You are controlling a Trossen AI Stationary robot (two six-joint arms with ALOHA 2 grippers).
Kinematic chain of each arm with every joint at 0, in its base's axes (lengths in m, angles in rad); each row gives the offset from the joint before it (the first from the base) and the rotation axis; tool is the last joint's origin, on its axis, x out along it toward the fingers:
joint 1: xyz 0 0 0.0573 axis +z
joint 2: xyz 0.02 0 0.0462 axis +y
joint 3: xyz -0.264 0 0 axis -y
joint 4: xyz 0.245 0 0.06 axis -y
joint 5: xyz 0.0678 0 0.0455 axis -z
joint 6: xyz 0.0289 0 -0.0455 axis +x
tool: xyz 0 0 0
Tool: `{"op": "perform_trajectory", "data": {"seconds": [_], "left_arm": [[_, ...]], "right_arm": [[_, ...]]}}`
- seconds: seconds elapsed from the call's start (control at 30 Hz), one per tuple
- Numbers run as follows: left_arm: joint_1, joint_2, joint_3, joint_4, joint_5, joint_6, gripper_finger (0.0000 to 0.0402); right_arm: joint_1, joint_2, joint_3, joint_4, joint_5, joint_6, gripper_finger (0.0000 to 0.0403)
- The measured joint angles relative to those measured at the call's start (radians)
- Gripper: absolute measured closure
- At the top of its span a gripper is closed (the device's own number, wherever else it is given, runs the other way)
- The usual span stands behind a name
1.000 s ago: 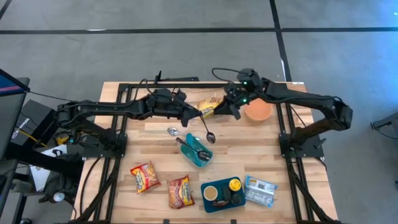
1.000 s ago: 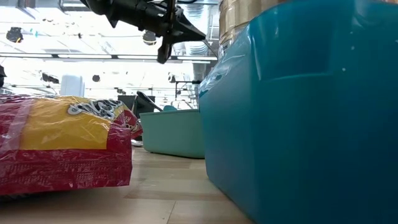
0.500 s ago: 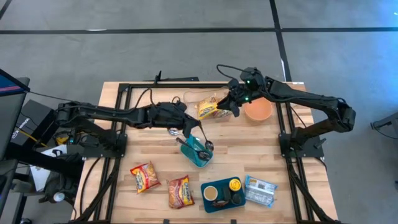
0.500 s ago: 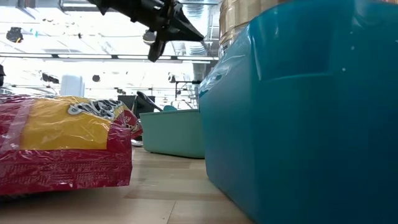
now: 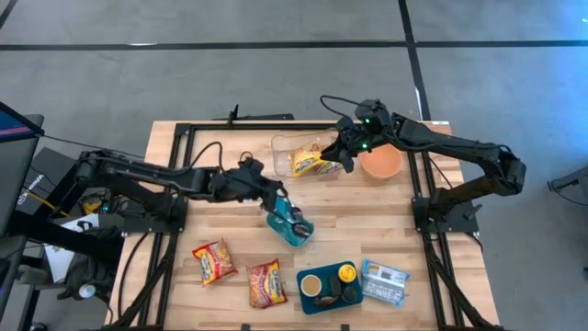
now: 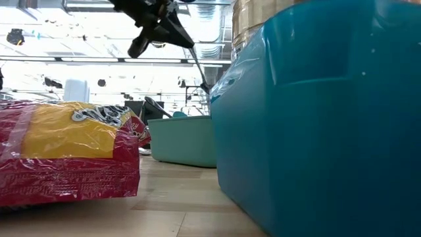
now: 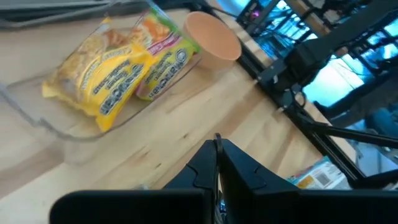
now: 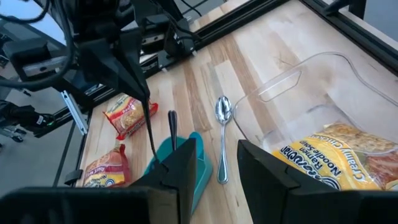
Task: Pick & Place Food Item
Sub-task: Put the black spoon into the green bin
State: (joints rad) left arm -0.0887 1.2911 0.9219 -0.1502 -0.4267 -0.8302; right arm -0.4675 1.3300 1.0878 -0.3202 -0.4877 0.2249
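Note:
My left gripper [image 5: 276, 199] is shut on a metal spoon [image 6: 196, 64] above the far-left end of the teal bin [image 5: 296, 230]. It also shows in the right wrist view [image 8: 134, 78]. The spoon's lower end reaches into the bin [image 8: 193, 165]. My right gripper [image 5: 344, 156] is open and empty at the right end of a clear container [image 5: 296, 154]. A yellow noodle packet [image 5: 308, 162] lies flat in that container [image 8: 311, 93]. A second spoon [image 8: 222, 121] lies flat on the table between the bin and the container. My left gripper pinches the spoon's thin handle [image 8: 147, 109] near its upper end between its two shut fingers [image 7: 239, 163]. The fingers slant down from the table's left. The spoon hangs below them, slanted, with its lower end down in the teal bin.
An orange bowl [image 5: 380, 164] stands right of the clear container. Two red noodle packets [image 5: 213, 260] [image 5: 266, 282] lie near the front edge. A blue tray [image 5: 331, 285] with a cup and a blue-white packet [image 5: 384, 282] lie at the front right. Dark utensils [image 8: 172, 124] stand in the teal bin.
My left gripper has drawn back toward the table's left and near edge and gone down with the spoon. The spoon's lower end has come down into the teal bin. The left arm has cleared the clear container, where the yellow packet now lies.

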Motion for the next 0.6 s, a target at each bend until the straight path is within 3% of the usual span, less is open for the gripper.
{"op": "perform_trajectory", "data": {"seconds": [0.23, 0.6], "left_arm": [[-0.059, 0.001, -0.046, -0.001, -0.113, -0.115, 0.0398], [-0.102, 0.002, -0.173, 0.158, -0.132, -0.232, 0.0398]], "right_arm": [[0.0, 0.0, 0.0, 0.0, 0.0, -0.001, 0.0291], [0.0, 0.0, 0.001, 0.0, 0.0, -0.019, 0.0291]]}}
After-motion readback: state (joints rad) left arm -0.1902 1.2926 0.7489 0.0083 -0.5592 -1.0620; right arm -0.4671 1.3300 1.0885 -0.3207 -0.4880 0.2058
